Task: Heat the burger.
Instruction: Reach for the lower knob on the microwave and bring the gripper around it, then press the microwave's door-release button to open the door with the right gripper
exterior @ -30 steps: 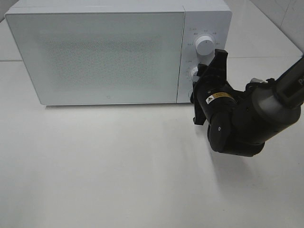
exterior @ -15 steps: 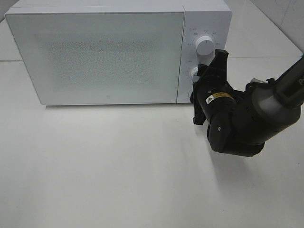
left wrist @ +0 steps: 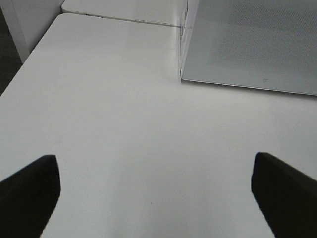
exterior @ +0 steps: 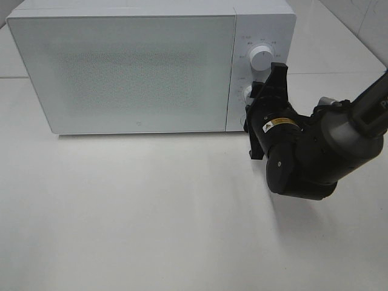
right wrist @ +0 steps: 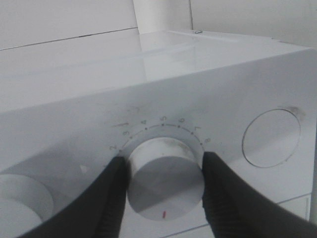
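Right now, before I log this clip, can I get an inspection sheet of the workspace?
Surface: white table, bare where visible.
Job's things: burger not in view; microwave door closed.
Clutter: nothing seen.
Hands: right hand closed on the microwave's lower dial, a finger on each side; left hand open above bare table, near the microwave's front corner.
Cables: nothing seen.
Surroundings: tiled wall behind, on the right; dark area past the table edge in the left wrist view.
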`<action>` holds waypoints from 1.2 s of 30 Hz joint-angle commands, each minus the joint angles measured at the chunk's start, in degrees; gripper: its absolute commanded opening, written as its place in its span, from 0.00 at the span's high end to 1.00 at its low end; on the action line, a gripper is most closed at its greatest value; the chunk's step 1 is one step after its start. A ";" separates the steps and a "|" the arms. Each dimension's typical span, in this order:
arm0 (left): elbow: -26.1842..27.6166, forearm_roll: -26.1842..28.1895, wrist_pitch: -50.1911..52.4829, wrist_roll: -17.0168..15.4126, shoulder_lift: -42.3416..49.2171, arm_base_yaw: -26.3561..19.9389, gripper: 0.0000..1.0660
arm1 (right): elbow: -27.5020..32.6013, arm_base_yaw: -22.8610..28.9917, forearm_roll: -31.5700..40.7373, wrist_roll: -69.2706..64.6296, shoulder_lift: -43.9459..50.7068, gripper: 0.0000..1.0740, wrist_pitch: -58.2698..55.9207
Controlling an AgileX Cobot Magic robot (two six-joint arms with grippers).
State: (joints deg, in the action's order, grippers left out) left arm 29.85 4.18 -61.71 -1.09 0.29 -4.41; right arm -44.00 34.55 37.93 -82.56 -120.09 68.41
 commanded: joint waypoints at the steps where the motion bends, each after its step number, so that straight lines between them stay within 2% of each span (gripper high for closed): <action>1: -0.23 0.52 0.52 0.06 1.09 -0.17 0.08 | -2.01 0.86 -5.96 2.69 0.57 0.86 11.40; 6: -0.23 0.52 0.52 0.06 1.09 -0.17 0.08 | -2.01 0.86 -4.13 3.61 0.57 0.77 11.40; 7: -0.23 0.52 0.52 0.06 1.09 -0.17 0.08 | -2.01 0.86 -2.23 3.95 0.57 0.71 10.83; 10: -0.23 0.52 0.52 0.06 1.09 -0.17 0.08 | -2.01 0.86 -1.55 4.35 0.57 0.67 10.66; 12: -0.23 0.52 0.52 0.06 1.09 -0.17 0.08 | -2.01 0.86 -0.63 6.76 0.57 0.57 10.66; 13: -0.23 0.52 0.52 0.06 1.09 -0.17 0.08 | -2.01 0.86 -0.63 6.76 0.57 0.57 10.66; 15: -0.23 0.52 0.52 0.06 1.09 -0.17 0.08 | -1.66 0.86 0.80 6.82 0.57 0.43 10.49; 16: -0.23 0.52 0.52 0.06 1.09 -0.17 0.08 | -1.66 0.86 0.80 6.82 0.57 0.43 10.49; 18: -0.23 0.52 0.52 0.06 1.09 -0.17 0.08 | -0.40 0.86 2.75 6.82 0.80 0.33 8.59; 19: -0.23 0.52 0.52 0.06 1.09 -0.17 0.08 | -0.40 0.86 2.75 6.82 0.80 0.33 8.59; 21: -0.23 0.52 0.52 0.06 1.09 -0.17 0.08 | 0.92 0.86 1.95 6.82 0.80 0.24 6.82; 24: -0.23 0.52 0.52 0.06 1.09 -0.17 0.08 | 1.95 0.97 -0.52 7.10 0.80 0.21 6.07; 28: -0.23 0.52 0.52 0.06 1.09 -0.17 0.08 | 2.92 0.97 -2.46 7.73 0.80 0.22 4.87; 32: -0.23 0.52 0.52 0.06 1.09 -0.17 0.08 | 4.93 0.97 -7.96 8.14 1.72 0.22 4.24; 36: -0.23 0.52 0.52 0.06 1.09 -0.17 0.08 | 6.36 0.97 -9.51 10.14 3.78 0.22 2.23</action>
State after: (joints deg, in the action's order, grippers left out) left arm 29.85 4.18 -61.71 -1.09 0.29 -4.41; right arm -37.70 35.58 29.79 -73.74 -117.34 69.33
